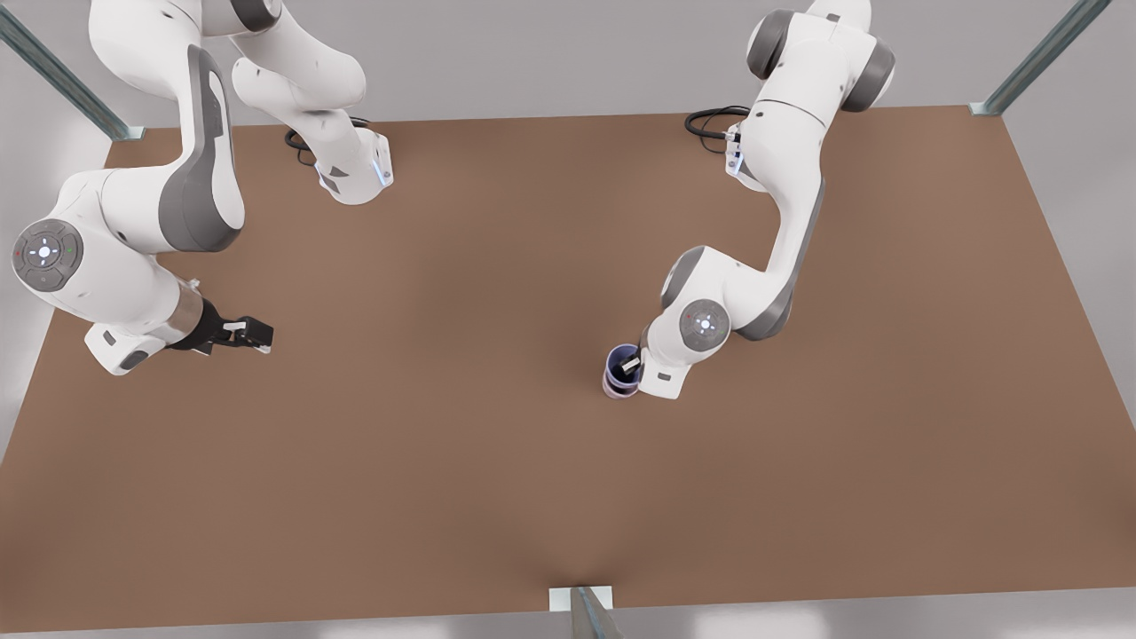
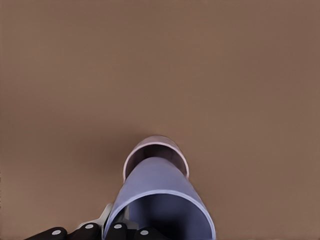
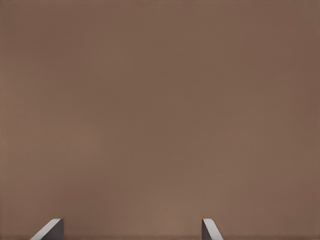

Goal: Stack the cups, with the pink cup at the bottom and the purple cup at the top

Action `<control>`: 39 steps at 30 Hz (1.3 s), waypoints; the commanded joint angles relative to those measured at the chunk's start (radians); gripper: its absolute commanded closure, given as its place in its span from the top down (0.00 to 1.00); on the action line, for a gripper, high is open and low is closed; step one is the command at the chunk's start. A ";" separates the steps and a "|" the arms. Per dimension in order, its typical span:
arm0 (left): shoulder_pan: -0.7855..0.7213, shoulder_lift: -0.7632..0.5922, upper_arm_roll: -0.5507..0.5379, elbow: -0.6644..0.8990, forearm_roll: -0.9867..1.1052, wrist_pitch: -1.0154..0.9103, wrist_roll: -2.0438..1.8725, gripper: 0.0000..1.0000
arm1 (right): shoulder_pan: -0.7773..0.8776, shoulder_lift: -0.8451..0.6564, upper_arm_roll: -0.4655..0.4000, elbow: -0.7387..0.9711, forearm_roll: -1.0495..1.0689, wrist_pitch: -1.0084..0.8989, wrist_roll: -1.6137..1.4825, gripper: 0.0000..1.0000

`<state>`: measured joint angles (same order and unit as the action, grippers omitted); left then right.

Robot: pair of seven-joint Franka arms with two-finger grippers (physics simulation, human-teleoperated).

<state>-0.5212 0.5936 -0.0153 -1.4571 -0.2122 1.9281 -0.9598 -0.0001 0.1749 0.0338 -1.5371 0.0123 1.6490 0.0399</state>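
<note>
The brown table (image 1: pixel 497 461) carries both arms, and the stack sits near the front view's middle. The left gripper (image 1: pixel 632 366) is there, one finger reaching inside the purple cup (image 2: pixel 162 200) and clamping its wall, a rim grip that leaves the cup's base free to drop into another. The pink cup (image 2: pixel 156 145) stands directly beneath, its rim ringing the purple cup's lower part, so nesting looks under way or done; how deep it sits is hard to judge. The right gripper (image 1: pixel 253 335) waits at the front view's left, well apart from the cups, fingers spread wide over bare table.
</note>
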 commanded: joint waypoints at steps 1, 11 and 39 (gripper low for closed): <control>0.000 0.000 0.000 0.000 -0.033 0.002 0.001 0.21 | -0.001 0.000 0.000 0.000 0.000 0.000 0.000 1.00; -0.005 0.012 0.000 0.000 -0.033 0.006 0.003 0.45 | -0.001 0.001 -0.002 0.002 0.002 0.000 0.000 1.00; 0.357 -0.368 0.057 -0.008 0.323 -0.405 0.928 1.00 | 0.000 0.001 -0.003 0.000 0.000 0.002 0.020 1.00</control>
<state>-0.1626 0.2264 0.0415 -1.4650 0.0804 1.5232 -0.0322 -0.0006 0.1765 0.0321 -1.5365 0.0127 1.6497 0.0590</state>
